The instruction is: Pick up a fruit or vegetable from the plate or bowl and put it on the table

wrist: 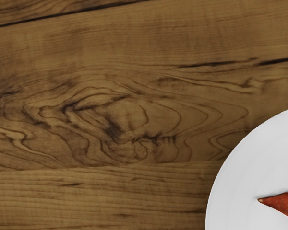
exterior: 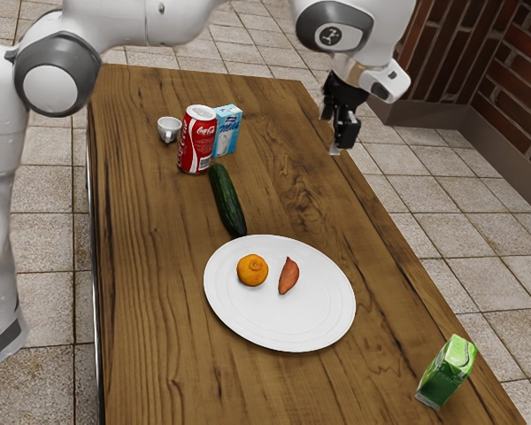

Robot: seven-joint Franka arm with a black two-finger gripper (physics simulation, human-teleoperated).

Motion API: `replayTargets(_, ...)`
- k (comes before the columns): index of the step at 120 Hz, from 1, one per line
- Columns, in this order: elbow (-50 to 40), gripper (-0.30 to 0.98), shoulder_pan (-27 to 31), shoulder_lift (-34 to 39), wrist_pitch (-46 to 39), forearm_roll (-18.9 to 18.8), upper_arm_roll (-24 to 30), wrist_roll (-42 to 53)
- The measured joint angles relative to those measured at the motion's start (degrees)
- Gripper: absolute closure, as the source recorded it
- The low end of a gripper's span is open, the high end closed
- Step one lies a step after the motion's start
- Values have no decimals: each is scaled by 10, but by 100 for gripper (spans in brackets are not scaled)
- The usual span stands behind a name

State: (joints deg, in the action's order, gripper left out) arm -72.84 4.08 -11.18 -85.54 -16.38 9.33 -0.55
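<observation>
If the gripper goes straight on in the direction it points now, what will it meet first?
The gripper would probably meet the bare wooden tabletop first, around the swirled grain; the plate lies off to one side. The exact spot is unclear.

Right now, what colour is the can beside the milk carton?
Red with white lettering and a silvery top; the can shows best in the exterior view.
</observation>
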Motion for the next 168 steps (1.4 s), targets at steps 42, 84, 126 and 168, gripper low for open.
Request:
replayTargets(42, -7, 0, -61, -10, 1, 17, 1, -48)
replayTargets(84, -151, 0, -88, 5, -64, 131, -5, -248)
replayTargets(126, -418, 0, -136, 157, -196, 198, -45, -349)
replayTargets(168, -410, 0, -98, 144, -246, 168, -44, -406)
